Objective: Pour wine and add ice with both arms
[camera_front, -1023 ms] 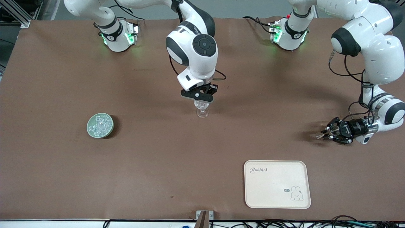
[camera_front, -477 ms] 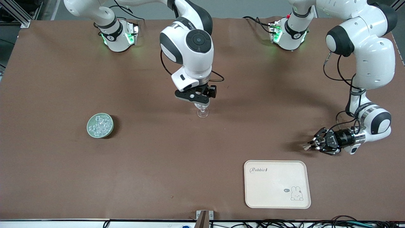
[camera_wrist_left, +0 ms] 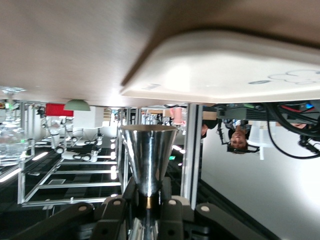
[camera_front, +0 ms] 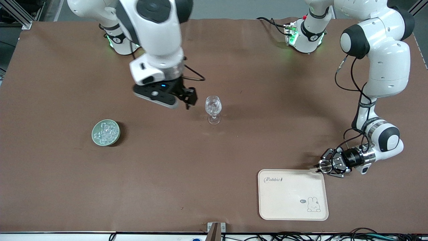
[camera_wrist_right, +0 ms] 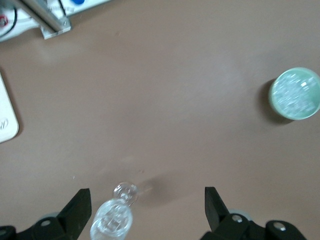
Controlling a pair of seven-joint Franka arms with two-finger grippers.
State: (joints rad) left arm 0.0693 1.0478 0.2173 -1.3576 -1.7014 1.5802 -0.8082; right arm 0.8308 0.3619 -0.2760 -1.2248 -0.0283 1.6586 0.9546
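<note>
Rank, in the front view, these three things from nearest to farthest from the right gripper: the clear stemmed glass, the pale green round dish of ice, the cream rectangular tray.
Measured from the open right gripper, which hangs over the table's middle:
1. Clear stemmed glass, just beside it.
2. Pale green round dish of ice, toward the right arm's end.
3. Cream rectangular tray, toward the left arm's end, nearest the camera.

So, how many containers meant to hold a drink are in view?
2. A stemmed glass stands mid-table. A metal jigger is clamped in the left gripper over the tray's corner. No others are visible.
</note>
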